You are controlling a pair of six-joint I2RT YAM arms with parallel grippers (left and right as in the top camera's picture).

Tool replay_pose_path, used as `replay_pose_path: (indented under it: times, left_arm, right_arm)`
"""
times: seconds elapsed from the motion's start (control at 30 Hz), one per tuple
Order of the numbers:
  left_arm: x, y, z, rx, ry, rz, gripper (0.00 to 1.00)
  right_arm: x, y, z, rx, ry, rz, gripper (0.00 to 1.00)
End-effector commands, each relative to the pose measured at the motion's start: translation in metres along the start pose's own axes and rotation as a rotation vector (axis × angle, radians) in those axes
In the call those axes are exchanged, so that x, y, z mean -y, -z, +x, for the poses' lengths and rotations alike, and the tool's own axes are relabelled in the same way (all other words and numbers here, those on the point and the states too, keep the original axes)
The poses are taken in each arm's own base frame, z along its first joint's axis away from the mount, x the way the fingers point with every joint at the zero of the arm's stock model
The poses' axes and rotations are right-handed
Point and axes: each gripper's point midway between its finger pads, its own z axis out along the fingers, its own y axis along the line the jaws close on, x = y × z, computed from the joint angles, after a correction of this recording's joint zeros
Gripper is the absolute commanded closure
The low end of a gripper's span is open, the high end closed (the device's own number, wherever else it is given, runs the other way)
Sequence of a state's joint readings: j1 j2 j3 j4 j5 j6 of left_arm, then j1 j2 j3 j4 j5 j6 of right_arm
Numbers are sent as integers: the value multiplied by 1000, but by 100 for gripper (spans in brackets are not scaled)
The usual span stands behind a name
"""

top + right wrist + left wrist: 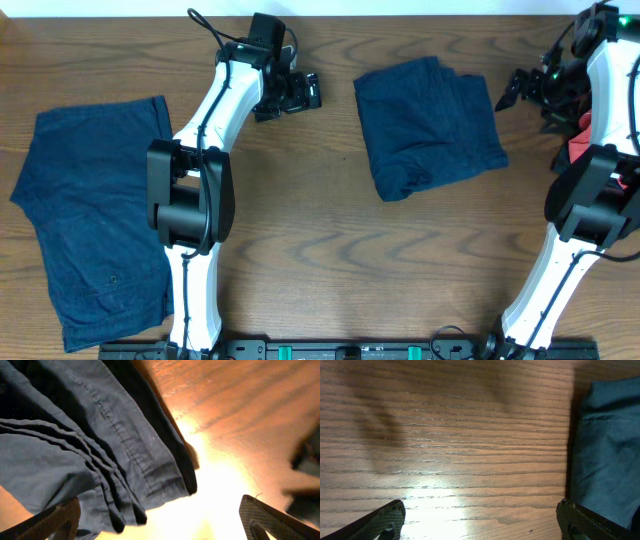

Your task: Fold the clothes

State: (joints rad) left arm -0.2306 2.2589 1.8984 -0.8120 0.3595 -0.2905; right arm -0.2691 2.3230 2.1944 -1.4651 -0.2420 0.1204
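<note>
Nearest, the flat garment (pixel 90 200) lay unfolded at the bench's (pixel 330 250) left. Farther back, the folded garment (pixel 425 125) sat between the left fingers (pixel 306 92) and right fingers (pixel 512 90), both spread wide, holding nothing. Likely best: pinch the flat garment's hem corners evenly, folding without dragging.

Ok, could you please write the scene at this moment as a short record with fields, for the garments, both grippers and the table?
folded garment: dark navy-blue wrinkled cloth, folded into a compact rectangle, at the far centre-right of the table
spread garment: second dark navy-blue cloth piece, lying flat at the left side
left gripper: open, empty, over bare wood left of the folded garment
right gripper: open, empty, at the folded garment's right edge
wooden table: brown, grained
red thing: partly hidden behind the right arm, unidentifiable
</note>
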Motion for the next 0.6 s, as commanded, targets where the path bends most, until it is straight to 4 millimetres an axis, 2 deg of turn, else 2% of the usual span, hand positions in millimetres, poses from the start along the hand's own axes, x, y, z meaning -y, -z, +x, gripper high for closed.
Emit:
replay_pose_path:
  times: [0.0,0.2,0.33,0.47,0.57]
  left_arm:
    - [6,11,-1,15,-22,5,2]
    - [5,11,2,2,-33,0,2]
    - [4,11,5,-12,-36,-5,2]
    - [3,11,6,-14,-35,-6,2]
    - [3,11,6,-14,-35,-6,2]
  right_arm:
    - [-8,-43,9,-106,78,-90,1]
    - [-18,-88,17,-199,181,-228,1]
    - [-26,-110,21,-239,218,-329,1]
    - [-38,-115,23,-240,270,-432,1]
    - [-40,-115,24,-233,305,-442,1]
